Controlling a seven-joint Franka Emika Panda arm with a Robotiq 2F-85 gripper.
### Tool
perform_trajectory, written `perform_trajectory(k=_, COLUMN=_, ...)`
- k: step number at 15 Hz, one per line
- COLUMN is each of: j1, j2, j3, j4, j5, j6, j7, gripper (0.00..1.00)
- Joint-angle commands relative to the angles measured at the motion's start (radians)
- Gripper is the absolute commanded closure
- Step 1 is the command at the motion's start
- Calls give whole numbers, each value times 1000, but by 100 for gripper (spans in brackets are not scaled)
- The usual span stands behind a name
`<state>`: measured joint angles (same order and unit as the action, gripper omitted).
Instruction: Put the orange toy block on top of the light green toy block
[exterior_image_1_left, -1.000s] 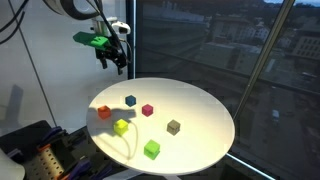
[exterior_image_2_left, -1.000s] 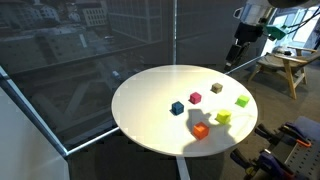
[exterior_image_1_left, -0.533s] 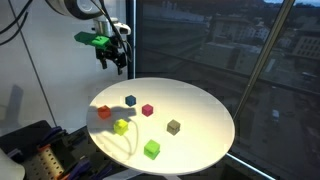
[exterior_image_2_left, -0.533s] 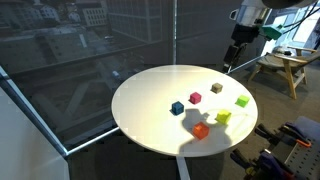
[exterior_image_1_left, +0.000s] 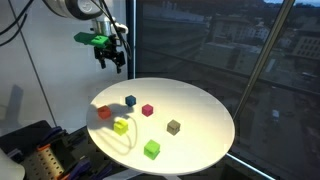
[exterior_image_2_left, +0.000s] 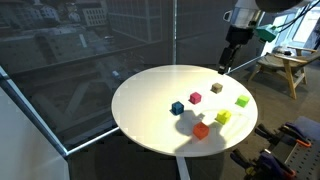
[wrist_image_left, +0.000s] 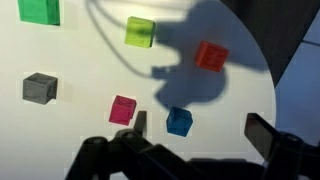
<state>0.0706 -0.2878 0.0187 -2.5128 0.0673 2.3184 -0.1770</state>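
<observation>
The pincer (exterior_image_1_left: 110, 62) hangs in the air over the rim of the round white desk (exterior_image_1_left: 205, 105), its jaws spread wide with nothing between them, as the wrist view shows. The orange toy block (exterior_image_1_left: 104, 112) sits on the desk near the rim, close beside the light green toy block (exterior_image_1_left: 121, 126) but not touching it. In the wrist view, a blue cube (wrist_image_left: 179, 121) and a magenta cube (wrist_image_left: 123, 109) lie nearest the pincer.

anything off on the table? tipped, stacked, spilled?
Nothing stands out. On the table, all flat and apart: the orange toy block, the light green toy block, blue cube, magenta cube, olive cube, bright green cube. No spill or damage. The gripper hangs open and empty above.
</observation>
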Motion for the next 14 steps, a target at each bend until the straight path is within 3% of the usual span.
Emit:
perform_trajectory(k=1, j1=7, j2=41, j3=18, j4=32, j5=-13, j6=12, j7=25, gripper=0)
perform_trajectory(k=14, j1=37, j2=154, j3=60, j4=3, j5=-17, j6=219, j7=23, gripper=0)
